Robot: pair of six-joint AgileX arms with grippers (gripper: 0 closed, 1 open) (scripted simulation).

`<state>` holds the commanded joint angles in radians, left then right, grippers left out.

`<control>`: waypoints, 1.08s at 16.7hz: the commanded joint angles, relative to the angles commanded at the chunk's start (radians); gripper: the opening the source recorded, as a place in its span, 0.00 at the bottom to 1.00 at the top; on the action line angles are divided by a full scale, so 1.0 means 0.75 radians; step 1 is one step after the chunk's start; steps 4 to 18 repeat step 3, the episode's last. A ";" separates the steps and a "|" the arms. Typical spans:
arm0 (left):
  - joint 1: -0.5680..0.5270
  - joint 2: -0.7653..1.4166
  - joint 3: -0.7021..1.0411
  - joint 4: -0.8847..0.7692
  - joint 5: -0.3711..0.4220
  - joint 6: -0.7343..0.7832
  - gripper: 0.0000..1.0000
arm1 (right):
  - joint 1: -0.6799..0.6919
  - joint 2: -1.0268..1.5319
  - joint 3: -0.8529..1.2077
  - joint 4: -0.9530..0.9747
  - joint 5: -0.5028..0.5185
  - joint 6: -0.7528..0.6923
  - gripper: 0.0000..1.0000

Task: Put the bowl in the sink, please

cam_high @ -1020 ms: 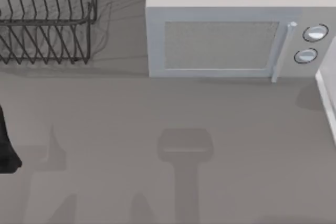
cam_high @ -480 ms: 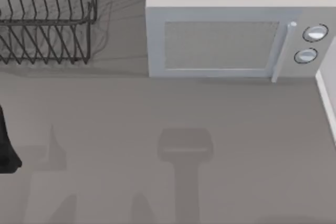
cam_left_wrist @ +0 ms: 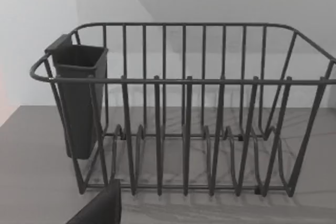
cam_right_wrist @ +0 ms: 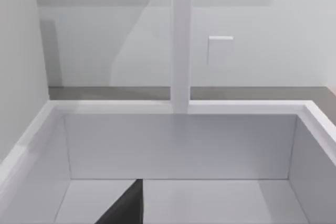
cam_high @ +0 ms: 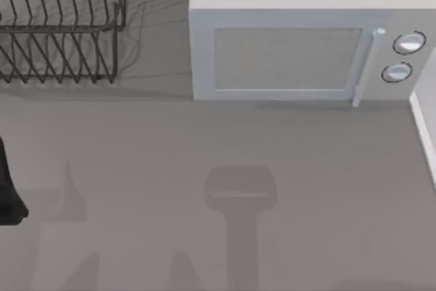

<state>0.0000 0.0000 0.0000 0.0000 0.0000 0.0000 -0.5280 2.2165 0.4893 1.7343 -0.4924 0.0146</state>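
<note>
The bowl is out of view. At the right edge of the top view the sink (cam_high: 425, 134) shows as a pale white rim strip beside the microwave. In the right wrist view the sink (cam_right_wrist: 178, 145) is a white square basin, and the part I see holds nothing. A white post stands at its far rim. A dark part of my right gripper (cam_right_wrist: 126, 207) hangs over the basin. My left arm (cam_high: 8, 192) sits at the top view's left edge. A dark part of my left gripper (cam_left_wrist: 102, 208) faces the dish rack.
A black wire dish rack (cam_high: 61, 32) stands at the back left, with a dark cutlery cup (cam_left_wrist: 79, 98) hung on one end. A white microwave (cam_high: 293, 46) with two round knobs stands at the back, door shut. Arm shadows lie on the grey counter (cam_high: 327, 189).
</note>
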 joint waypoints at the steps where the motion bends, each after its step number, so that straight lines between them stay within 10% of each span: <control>1: 0.000 0.000 0.000 0.000 0.000 0.000 1.00 | 0.000 0.000 0.000 0.000 0.000 0.000 1.00; 18: 0.000 0.000 0.000 0.000 0.000 0.000 1.00 | 0.000 0.000 0.000 0.000 0.000 0.000 1.00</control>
